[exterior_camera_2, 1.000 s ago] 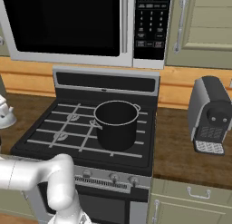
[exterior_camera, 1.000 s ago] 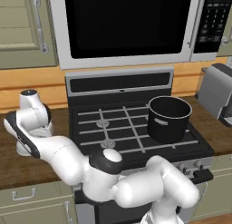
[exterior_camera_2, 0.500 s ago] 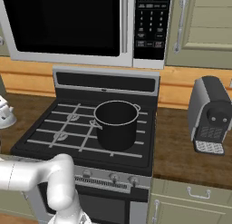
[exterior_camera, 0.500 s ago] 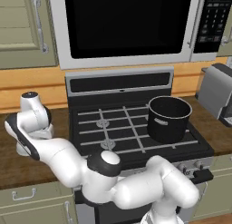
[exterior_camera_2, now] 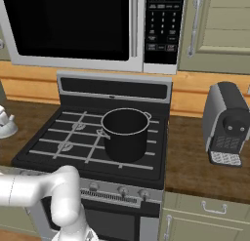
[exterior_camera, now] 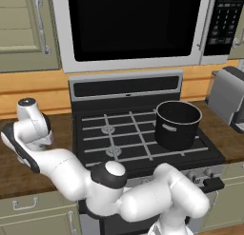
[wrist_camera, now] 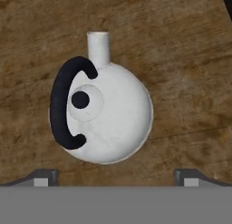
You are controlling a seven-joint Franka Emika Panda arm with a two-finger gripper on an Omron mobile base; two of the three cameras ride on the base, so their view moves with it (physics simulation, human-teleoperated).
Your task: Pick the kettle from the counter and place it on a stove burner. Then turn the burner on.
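Note:
In the hand view the kettle (wrist_camera: 108,114) is seen from straight above: a small white dome with a black arched handle over its left side and a short spout pointing up the picture. It stands on the brown wood-grain counter (wrist_camera: 186,60). My gripper (wrist_camera: 116,177) hangs open above it, one fingertip low at each side and nothing between them. In the left base view my arm bends over the counter (exterior_camera: 19,177) left of the stove and hides the kettle. Free stove burners (exterior_camera: 113,151) (exterior_camera_2: 65,147) lie on the stovetop's left half.
A big black pot (exterior_camera: 177,124) (exterior_camera_2: 125,133) stands on the right front of the stovetop. Knobs (exterior_camera_2: 122,190) run along the stove's front edge. A coffee machine (exterior_camera_2: 227,123) stands on the right counter. A microwave (exterior_camera: 133,24) hangs over the stove.
My arm's far end has sunk slightly over the left counter. The jaws stayed open, and the pot has not moved.

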